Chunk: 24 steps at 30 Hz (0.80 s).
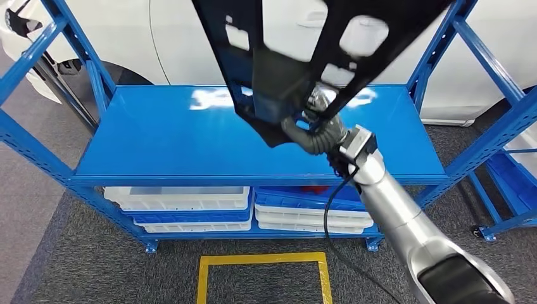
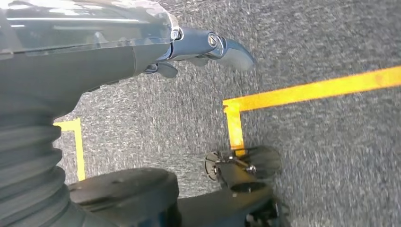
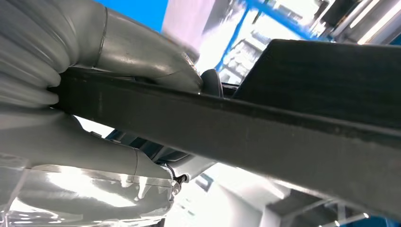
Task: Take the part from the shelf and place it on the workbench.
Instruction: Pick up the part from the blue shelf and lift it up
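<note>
A large flat black part (image 1: 285, 57) with several cut-outs hangs lifted above the blue shelf (image 1: 158, 136), tilted toward me. My right hand (image 1: 316, 126) grips its lower edge, reaching in from the lower right. In the right wrist view the part's dark edge (image 3: 246, 123) runs between the grey thumb (image 3: 142, 56) and the rest of the hand. My left hand (image 2: 208, 47) hangs down over the grey carpet, holding nothing, its fingers loosely extended.
White and blue bins (image 1: 190, 206) fill the lower level of the blue rack. A white car body (image 1: 126, 31) stands behind the rack. Yellow tape (image 1: 263, 259) marks a square on the carpet in front. Another blue rack (image 1: 513, 177) stands at right.
</note>
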Motion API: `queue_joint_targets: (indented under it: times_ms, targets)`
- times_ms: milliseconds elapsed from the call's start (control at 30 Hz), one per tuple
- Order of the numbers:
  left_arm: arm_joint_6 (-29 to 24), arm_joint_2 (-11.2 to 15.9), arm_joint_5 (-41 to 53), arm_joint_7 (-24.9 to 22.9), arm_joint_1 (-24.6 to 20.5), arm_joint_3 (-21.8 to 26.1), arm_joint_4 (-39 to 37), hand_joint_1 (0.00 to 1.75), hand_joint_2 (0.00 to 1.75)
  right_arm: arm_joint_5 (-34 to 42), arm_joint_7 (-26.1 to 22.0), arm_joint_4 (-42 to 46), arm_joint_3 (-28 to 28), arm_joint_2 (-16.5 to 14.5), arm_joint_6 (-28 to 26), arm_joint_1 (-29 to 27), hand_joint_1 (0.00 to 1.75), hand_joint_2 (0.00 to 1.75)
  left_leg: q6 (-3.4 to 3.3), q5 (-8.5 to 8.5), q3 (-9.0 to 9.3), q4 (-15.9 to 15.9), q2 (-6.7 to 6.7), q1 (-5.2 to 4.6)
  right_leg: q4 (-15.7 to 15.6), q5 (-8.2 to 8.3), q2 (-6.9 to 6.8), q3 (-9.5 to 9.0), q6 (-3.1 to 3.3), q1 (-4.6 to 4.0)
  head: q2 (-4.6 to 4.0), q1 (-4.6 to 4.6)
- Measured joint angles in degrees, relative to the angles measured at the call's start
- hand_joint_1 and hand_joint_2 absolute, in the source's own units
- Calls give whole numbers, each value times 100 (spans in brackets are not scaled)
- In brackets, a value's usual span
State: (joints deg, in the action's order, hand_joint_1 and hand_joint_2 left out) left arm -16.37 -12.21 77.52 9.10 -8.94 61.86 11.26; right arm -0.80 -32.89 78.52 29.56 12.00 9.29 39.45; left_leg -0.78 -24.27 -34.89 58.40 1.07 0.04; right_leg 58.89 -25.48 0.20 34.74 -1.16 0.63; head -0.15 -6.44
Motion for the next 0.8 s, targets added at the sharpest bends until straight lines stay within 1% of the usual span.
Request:
queue_joint_targets:
  times_ms: [33,67,133,167,200,233,267,300,333,367,400,433,500,533,567,600,633,667,700,733,767,800]
  targets:
    - [3,0,-12,-10,-6,2,0,0,175,19,-40,140,48,2,-42,-185,166,175,-37,23,16,-39,-14,9,93,-78,0,40,-21,3,0,0]
    - [24,-1,-26,-21,-12,4,0,0,175,33,-72,268,89,-1,-85,-351,166,175,-69,42,31,-76,-30,19,303,-215,0,131,-36,5,0,0]
    - [115,-1,-48,-43,-14,15,0,0,175,48,-116,486,157,-12,-161,-684,166,175,-104,48,37,-92,-59,13,1042,-589,-3,472,-50,15,0,-1]
    - [169,-1,-57,-48,-12,23,0,0,175,48,-125,567,186,-17,-187,-863,166,175,-111,44,36,-89,-66,7,1387,-712,-3,638,-59,17,0,-1]
    - [210,-1,-60,-51,-10,29,0,0,175,45,-128,632,212,-20,-206,-1040,166,175,-115,40,36,-85,-70,4,1576,-739,-4,734,-66,18,0,-1]
    - [233,-1,-53,-65,-9,33,0,0,175,43,-121,686,234,-20,-223,-1191,166,175,-112,36,36,-78,-70,3,1535,-655,-7,722,-67,19,0,-1]
    - [239,-1,-39,-95,-8,34,0,0,175,39,-100,730,254,-20,-240,-1311,166,175,-102,28,36,-65,-71,3,1268,-484,-15,597,-64,21,0,-1]
    - [236,-1,-21,-144,-9,34,0,0,175,36,-64,768,272,-20,-255,-1394,166,175,-86,15,35,-44,-73,2,867,-287,-35,398,-54,22,0,-1]
    - [230,-1,-1,-205,-10,34,0,0,175,34,-10,795,285,-20,-265,-1450,166,175,-60,-7,28,-12,-76,-12,486,-144,-58,210,-35,12,0,-1]
    - [226,-1,16,-265,-11,34,0,0,175,40,58,812,296,-20,-265,-1496,166,175,-34,-27,21,16,-82,-24,206,-53,-70,73,-9,3,0,-1]
    - [227,-1,25,-319,-11,34,0,0,175,56,133,821,303,-19,-248,-1539,166,175,-9,-42,17,35,-88,-36,66,-27,-74,5,20,-8,0,-1]
    - [231,-1,24,-363,-9,34,0,0,175,82,216,824,308,-15,-216,-1584,166,175,18,-50,15,41,-95,-44,40,-37,-63,-1,51,-23,0,-1]
    - [244,-1,-12,-434,-3,40,0,0,175,143,357,826,313,1,-142,-1665,166,175,74,-69,16,56,-102,-33,20,-15,-48,-5,114,-16,0,-1]
    - [250,-1,-38,-460,1,47,0,0,175,167,408,826,315,17,-113,-1693,166,175,109,-139,-17,141,-101,-27,5,-2,-49,-10,146,-6,0,-1]
    - [250,-1,-57,-482,5,58,0,0,175,182,440,826,317,37,-93,-1714,166,175,144,-268,-97,332,-100,-18,-9,11,-53,-15,172,7,0,-1]
    - [246,-1,-68,-506,12,70,0,0,175,193,466,826,320,63,-78,-1734,166,175,178,-453,-231,645,-98,-6,-15,16,-57,-18,190,13,0,-1]
    - [238,-1,-71,-531,22,82,0,0,175,200,488,826,321,94,-67,-1757,166,175,207,-654,-403,1039,-98,3,-15,16,-57,-17,199,12,0,-1]
    - [230,-1,-71,-560,35,93,-1,0,175,208,514,825,321,129,-62,-1788,166,175,227,-805,-567,1409,-98,13,-14,15,-56,-16,203,8,0,-1]
    - [223,0,-71,-586,48,103,-1,0,175,217,539,824,321,165,-61,-1823,166,175,237,-867,-670,1645,-98,16,-13,14,-55,-17,205,6,0,-1]
    - [220,1,-72,-605,59,114,-1,0,175,233,560,824,321,203,-65,-1856,166,175,237,-821,-675,1666,-98,17,-11,15,-53,-18,205,5,0,-1]
    - [225,1,-73,-620,64,124,-1,0,175,252,577,823,320,240,-74,-1886,166,175,225,-669,-559,1437,-97,17,-8,17,-49,-23,201,5,0,-1]
    - [234,2,-75,-627,63,132,0,0,175,271,587,823,319,274,-83,-1908,166,175,205,-468,-360,1044,-90,17,-5,20,-44,-27,196,5,0,-1]
